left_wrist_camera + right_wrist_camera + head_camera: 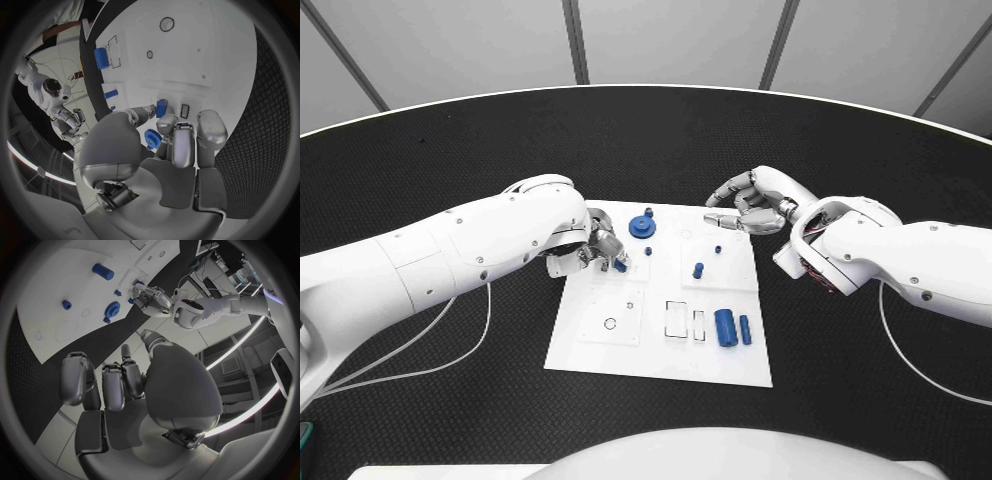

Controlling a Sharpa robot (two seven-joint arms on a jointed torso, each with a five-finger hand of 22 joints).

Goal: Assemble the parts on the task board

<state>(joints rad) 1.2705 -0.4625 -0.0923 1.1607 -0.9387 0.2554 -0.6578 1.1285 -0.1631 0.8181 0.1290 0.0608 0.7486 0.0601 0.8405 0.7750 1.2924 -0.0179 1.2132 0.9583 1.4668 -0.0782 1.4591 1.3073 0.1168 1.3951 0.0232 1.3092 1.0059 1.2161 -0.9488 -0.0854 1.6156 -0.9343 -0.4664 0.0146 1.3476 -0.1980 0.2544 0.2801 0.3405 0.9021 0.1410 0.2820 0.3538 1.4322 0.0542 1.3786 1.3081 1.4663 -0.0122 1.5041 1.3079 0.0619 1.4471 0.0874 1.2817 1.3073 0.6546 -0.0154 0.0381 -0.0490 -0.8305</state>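
The left hand (596, 248) pinches a small blue part (162, 107) at the task board's (661, 355) left edge; it should be kept upright and lowered squarely into its slot. The right hand (750, 203), fingers curled, empty, hovers off the board's far right corner.

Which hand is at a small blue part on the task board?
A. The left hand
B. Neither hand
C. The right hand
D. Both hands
A. The left hand has its fingertips at a small blue part on the task board, while the right hand hangs over the table beside the board's far corner with nothing in it.
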